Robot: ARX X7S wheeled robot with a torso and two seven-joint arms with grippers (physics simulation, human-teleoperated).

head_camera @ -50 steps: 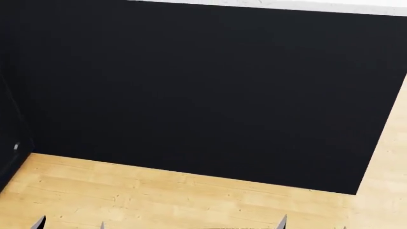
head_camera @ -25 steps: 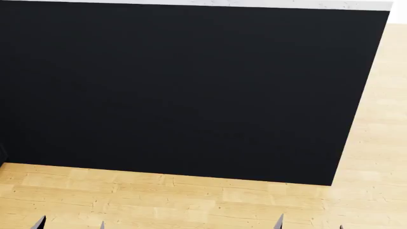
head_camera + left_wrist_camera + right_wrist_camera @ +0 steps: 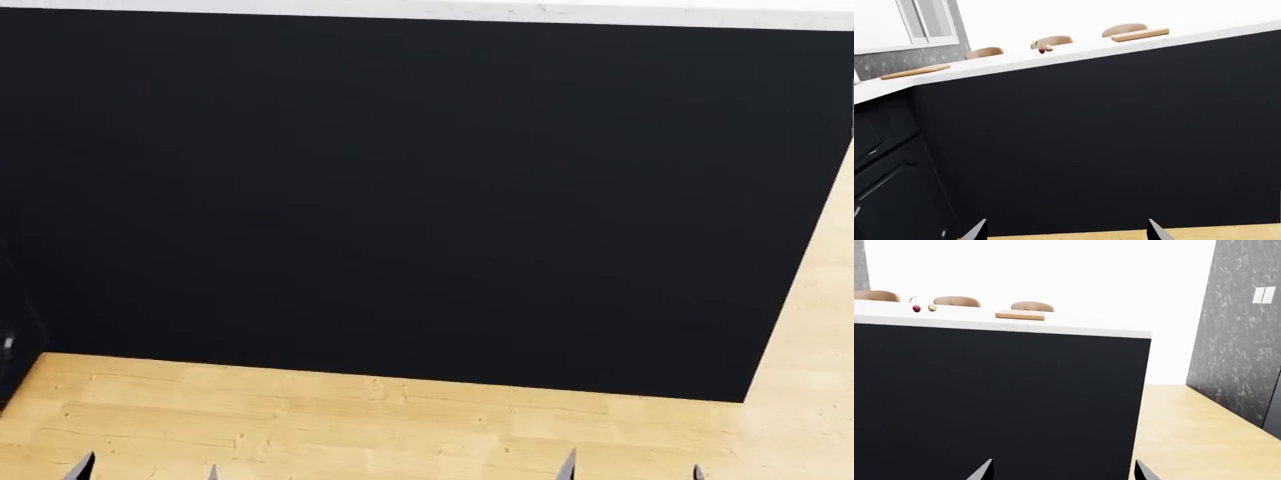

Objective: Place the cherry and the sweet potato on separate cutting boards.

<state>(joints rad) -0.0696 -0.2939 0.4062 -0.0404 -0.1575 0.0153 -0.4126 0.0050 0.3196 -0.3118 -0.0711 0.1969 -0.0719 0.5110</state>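
Note:
On the white countertop (image 3: 1054, 325) of a black island, the small red cherry (image 3: 916, 308) lies right beside the pale sweet potato (image 3: 932, 307). One tan cutting board (image 3: 1020, 315) lies farther along the top. The left wrist view shows the cherry (image 3: 1043, 49), the sweet potato (image 3: 1049, 48) and two cutting boards (image 3: 1141, 35) (image 3: 915, 72). My left gripper (image 3: 1066, 233) and right gripper (image 3: 1064, 473) are both open and empty, low in front of the island, far below the countertop. The head view shows only fingertips: left gripper (image 3: 146, 472), right gripper (image 3: 631, 472).
The island's black front (image 3: 400, 200) fills the head view above a light wooden floor (image 3: 400, 430). Black cabinets (image 3: 887, 175) adjoin the island at the left. Rounded chair backs (image 3: 957, 301) show behind the countertop. A dark speckled wall (image 3: 1241, 330) stands off to the right.
The head view has swung left: the island's right edge sits farther right, and the dark cabinet shows again at the lower left. Both grippers' tips hold their places at the bottom.

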